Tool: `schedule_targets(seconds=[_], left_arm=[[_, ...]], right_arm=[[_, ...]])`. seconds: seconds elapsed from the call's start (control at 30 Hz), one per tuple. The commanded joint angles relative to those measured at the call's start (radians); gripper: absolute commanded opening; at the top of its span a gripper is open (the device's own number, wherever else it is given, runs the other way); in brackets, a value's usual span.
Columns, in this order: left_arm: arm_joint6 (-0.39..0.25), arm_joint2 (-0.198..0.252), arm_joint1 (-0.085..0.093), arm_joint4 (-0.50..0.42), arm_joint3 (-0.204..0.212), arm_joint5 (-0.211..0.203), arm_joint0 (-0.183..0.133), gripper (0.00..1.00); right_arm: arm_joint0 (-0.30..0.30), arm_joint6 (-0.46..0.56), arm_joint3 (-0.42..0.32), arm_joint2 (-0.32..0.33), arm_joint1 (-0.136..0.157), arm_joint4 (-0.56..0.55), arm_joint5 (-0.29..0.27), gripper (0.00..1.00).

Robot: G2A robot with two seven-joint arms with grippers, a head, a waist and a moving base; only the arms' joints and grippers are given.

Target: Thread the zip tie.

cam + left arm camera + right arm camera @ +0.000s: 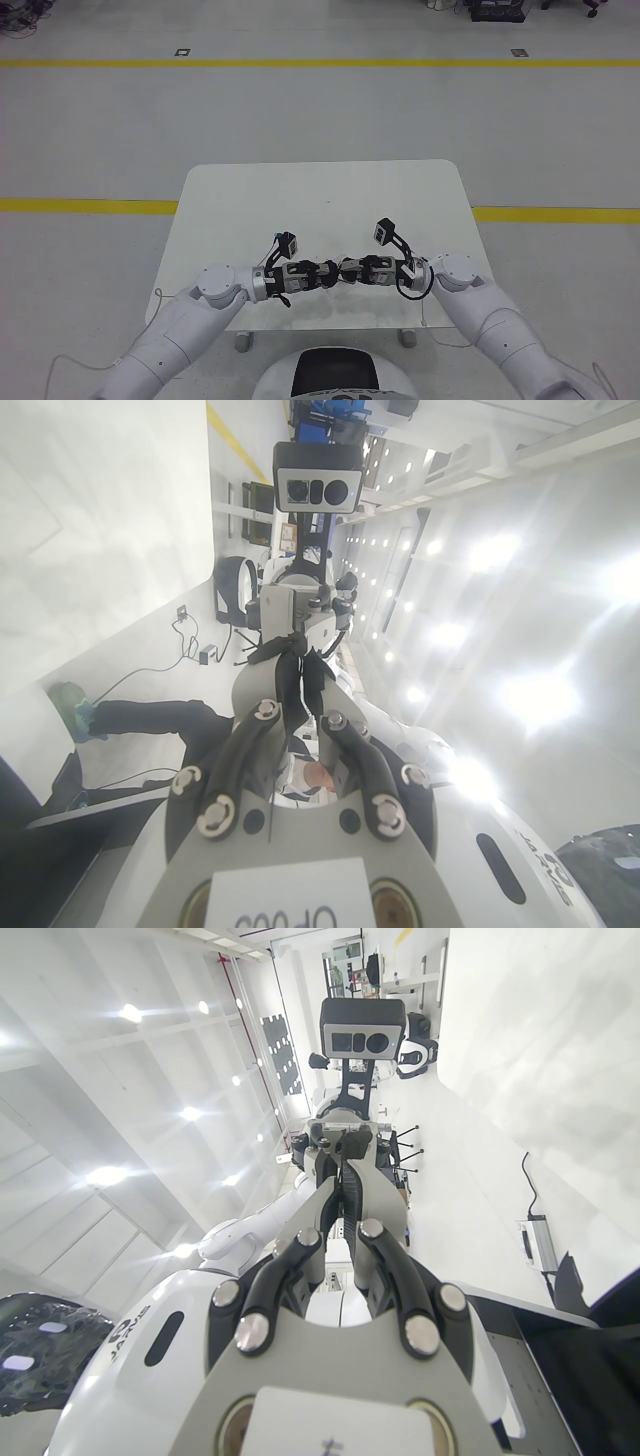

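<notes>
Zip tie [273, 800]: thin black strap, clamped between tips of left gripper [295, 652], loose tail running back toward its wrist. Right gripper [344, 1168] tip to tip with it, fingers pressed together, seems to pinch other end. Both above table [320, 200]. Strap likely light, bendy, springy, slippery. Best held close to end, so tip stays straight for tiny hole.
</notes>
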Motion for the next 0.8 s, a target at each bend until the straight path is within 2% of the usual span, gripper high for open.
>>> schedule_targets(seconds=[0.0, 0.3, 0.77], left_arm=[[0.000, 0.000, 0.000, 0.001, 0.000, -0.001, 0.000, 0.06], [-0.002, 0.001, 0.000, 0.001, 0.001, 0.000, -0.001, 0.07], [-0.002, 0.003, 0.001, 0.000, 0.002, 0.000, -0.003, 0.00]], right_arm=[[0.000, 0.000, 0.001, 0.000, 0.000, 0.001, -0.001, 0.00], [0.002, 0.004, 0.003, -0.002, -0.001, 0.000, -0.001, 0.00], [0.006, 0.006, 0.007, -0.006, -0.004, -0.001, 0.000, 0.00]])
